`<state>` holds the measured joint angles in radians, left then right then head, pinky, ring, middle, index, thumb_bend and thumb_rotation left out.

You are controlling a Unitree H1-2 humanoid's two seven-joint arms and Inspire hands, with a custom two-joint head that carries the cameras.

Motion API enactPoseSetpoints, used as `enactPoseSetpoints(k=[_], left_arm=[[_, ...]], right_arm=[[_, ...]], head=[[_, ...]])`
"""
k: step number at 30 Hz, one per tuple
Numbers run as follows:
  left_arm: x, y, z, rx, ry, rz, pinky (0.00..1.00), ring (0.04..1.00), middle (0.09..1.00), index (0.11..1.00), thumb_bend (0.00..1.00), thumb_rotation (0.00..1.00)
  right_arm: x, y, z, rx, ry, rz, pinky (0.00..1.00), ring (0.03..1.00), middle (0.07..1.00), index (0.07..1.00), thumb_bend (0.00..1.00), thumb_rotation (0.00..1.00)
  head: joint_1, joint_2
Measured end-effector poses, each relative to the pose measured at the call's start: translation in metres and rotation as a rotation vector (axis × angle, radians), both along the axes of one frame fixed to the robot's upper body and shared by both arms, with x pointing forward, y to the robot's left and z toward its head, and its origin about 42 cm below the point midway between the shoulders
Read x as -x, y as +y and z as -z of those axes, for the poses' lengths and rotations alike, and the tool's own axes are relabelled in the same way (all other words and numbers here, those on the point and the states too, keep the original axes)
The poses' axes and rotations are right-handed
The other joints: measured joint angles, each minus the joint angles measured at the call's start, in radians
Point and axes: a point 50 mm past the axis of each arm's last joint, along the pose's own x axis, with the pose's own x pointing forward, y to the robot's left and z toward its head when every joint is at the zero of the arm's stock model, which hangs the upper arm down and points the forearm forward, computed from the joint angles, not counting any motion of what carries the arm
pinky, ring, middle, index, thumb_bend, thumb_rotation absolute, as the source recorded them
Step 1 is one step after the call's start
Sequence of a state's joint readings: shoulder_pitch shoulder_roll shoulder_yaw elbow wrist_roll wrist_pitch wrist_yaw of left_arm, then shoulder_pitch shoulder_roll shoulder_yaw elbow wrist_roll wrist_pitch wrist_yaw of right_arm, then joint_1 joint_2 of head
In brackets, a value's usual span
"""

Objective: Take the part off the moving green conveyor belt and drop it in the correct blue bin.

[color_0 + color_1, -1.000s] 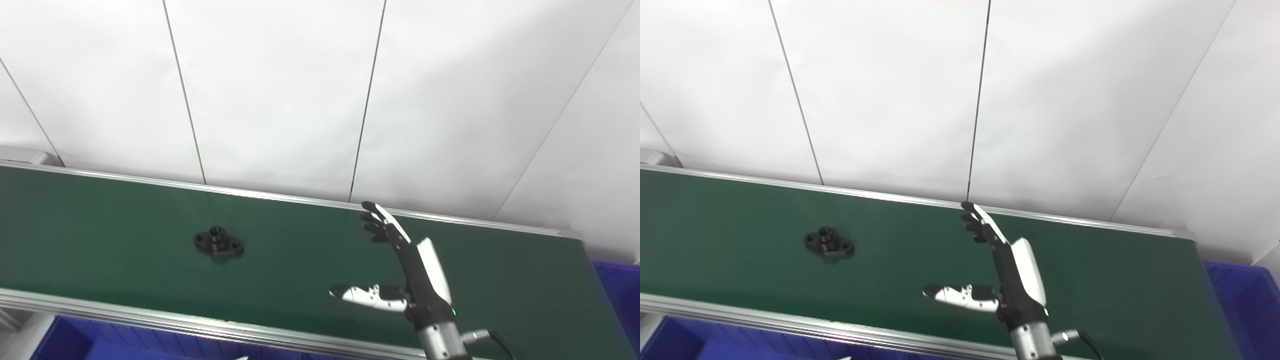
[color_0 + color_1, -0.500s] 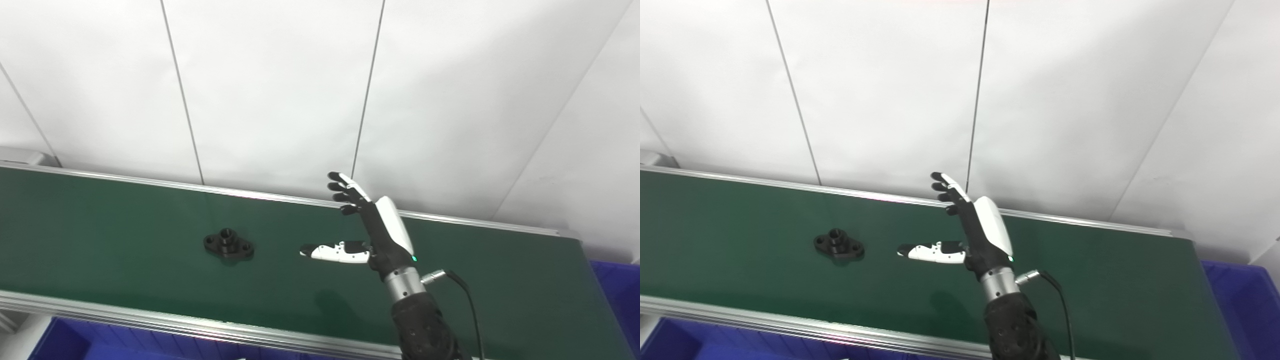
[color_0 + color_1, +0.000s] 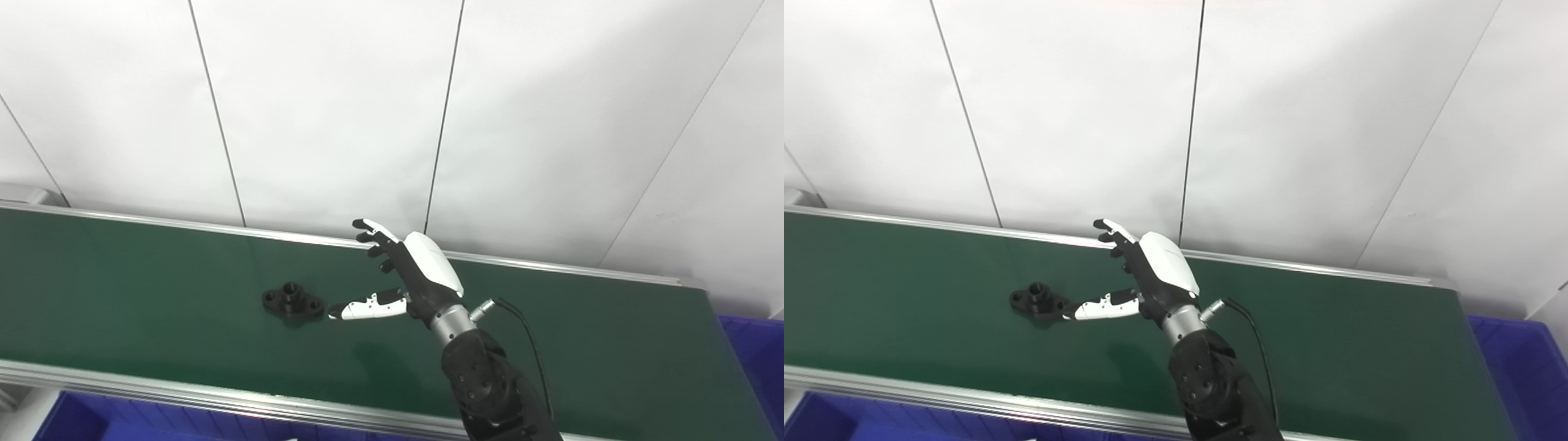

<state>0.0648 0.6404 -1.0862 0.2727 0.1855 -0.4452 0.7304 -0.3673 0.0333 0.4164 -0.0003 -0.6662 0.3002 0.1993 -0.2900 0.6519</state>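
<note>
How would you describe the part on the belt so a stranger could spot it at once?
Find the long green belt below the white wall. Left of its middle, just beyond the robot hand, lies the part: a small black flange with a raised hub, the only loose thing there.

The right hand hangs with fingers spread and thumb stretched sideways.

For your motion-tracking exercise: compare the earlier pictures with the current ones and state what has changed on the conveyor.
The right hand has reached forward and leftward across the green belt, its thumb tip now beside the black part. The part has drifted slightly right along the belt. The hand remains open, holding nothing; the part is still flat on the belt, ungrasped.
</note>
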Motion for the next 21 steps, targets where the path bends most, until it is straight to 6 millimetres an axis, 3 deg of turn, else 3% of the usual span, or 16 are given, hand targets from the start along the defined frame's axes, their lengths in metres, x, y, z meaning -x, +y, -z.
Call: enactPoseSetpoints(k=[21], left_arm=[[0.003, -0.005, 0.000, 0.009, -0.005, 0.013, 0.74, 0.800, 0.839, 0.850, 0.89, 0.61]], right_arm=[[-0.030, 0.035, 0.023, 0.169, 0.084, -0.092, 0.73, 0.808, 0.858, 0.885, 0.80, 0.31]], head=[[0.057, 0.020]])
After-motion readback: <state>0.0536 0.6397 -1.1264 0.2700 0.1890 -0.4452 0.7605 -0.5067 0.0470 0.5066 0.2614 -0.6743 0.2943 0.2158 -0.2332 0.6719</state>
